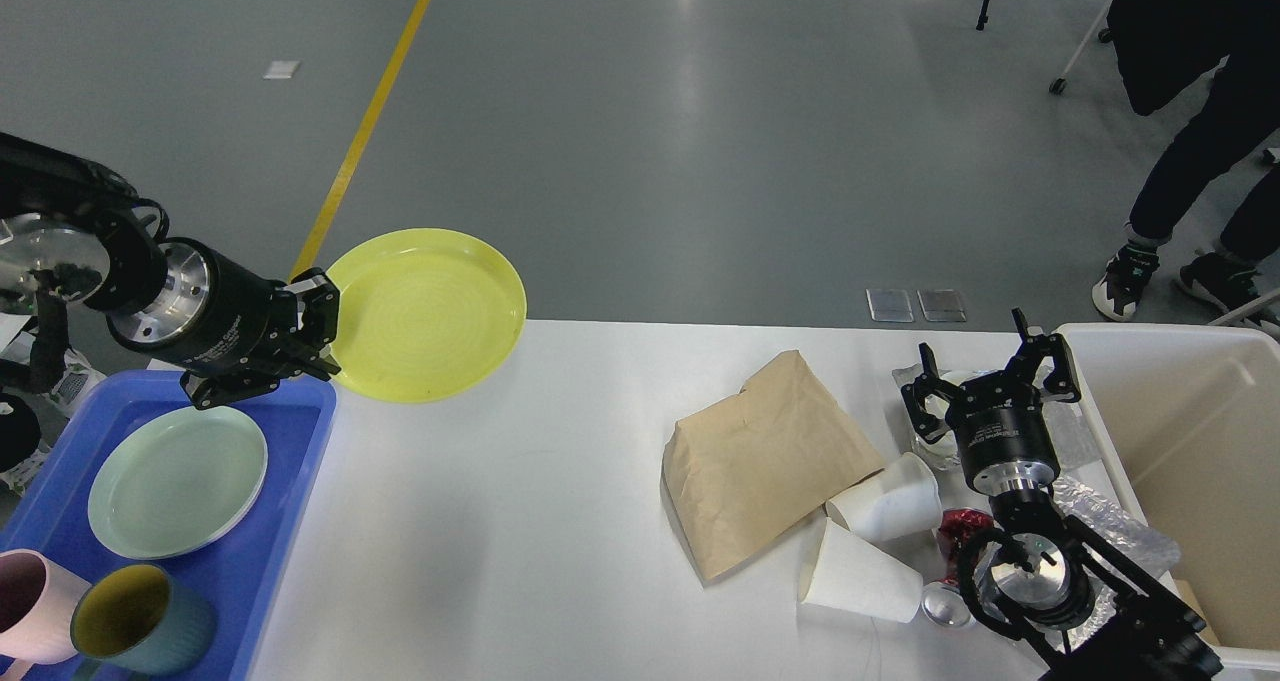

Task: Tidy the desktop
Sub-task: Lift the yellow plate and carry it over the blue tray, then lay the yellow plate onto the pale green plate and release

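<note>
Yellow plate (pixel 428 313) is pinched by its left rim in the left claw (pixel 318 336), held above the tabletop's (pixel 500 521) far-left edge. The blue tray (pixel 300 441), holding a pale green plate (pixel 178 481), lies just below-left of it. The right claw (pixel 990 371) hovers wide open and empty over litter beside the bin (pixel 1180 441).

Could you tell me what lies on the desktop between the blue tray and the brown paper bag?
Nothing: in the head view the desktop is bare between the blue tray and the brown paper bag.
</note>
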`<state>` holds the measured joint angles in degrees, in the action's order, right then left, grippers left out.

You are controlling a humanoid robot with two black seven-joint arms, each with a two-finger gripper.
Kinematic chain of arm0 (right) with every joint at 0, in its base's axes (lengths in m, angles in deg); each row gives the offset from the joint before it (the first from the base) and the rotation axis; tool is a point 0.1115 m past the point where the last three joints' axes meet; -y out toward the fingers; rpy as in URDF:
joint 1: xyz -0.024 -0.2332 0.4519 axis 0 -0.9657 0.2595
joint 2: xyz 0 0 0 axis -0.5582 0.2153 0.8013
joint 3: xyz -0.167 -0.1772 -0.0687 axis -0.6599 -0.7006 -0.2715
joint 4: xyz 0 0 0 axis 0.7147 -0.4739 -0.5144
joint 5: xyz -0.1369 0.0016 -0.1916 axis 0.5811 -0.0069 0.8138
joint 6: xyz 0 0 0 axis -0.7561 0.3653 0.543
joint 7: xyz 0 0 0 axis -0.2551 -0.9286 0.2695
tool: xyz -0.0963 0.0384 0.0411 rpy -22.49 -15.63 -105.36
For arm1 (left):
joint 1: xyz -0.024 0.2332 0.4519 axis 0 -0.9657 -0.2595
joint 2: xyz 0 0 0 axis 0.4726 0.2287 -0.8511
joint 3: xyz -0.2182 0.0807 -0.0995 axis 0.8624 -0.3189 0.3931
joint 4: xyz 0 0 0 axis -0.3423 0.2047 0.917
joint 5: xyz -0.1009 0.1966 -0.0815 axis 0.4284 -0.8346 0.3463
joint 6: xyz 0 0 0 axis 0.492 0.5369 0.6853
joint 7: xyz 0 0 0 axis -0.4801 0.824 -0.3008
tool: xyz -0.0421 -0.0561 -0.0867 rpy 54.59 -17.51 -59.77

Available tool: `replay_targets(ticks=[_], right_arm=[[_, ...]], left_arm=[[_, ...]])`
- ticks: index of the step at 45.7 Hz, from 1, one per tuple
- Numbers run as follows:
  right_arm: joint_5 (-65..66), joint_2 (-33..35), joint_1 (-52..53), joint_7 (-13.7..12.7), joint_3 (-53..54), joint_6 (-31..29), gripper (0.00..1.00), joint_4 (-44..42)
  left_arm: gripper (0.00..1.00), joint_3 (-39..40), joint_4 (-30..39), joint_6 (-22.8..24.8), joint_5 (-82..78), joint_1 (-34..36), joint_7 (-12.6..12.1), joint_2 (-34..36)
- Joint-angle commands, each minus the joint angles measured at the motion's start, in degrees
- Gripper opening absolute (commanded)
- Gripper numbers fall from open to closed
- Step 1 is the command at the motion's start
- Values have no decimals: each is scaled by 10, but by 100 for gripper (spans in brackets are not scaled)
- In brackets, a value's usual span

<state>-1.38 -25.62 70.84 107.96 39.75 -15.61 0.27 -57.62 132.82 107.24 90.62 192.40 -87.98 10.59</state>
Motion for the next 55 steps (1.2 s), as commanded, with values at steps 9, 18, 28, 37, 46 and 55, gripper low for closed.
replay_targets(ticks=[9, 18, 28, 37, 46, 55], right_arm=[[1, 0, 0, 0, -1, 0, 100, 0], [0, 0, 0, 0, 0, 0, 100, 1], [0, 0, 0, 0, -1, 0, 100, 1], [0, 0, 0, 0, -1, 0, 100, 1], [1, 0, 0, 0, 0, 0, 100, 1], [1, 0, 0, 0, 0, 0, 100, 1]], left_arm=[[0, -41, -1, 41, -5, 43, 12, 0], [0, -56, -95, 87, -99, -62, 36, 94], [0, -27, -270, 119, -150, -219, 35, 188], [0, 58, -405, 121, -160, -395, 24, 213], [0, 125, -490, 97, -167, -541, 34, 187], [0, 119, -517, 48, -180, -558, 26, 182]])
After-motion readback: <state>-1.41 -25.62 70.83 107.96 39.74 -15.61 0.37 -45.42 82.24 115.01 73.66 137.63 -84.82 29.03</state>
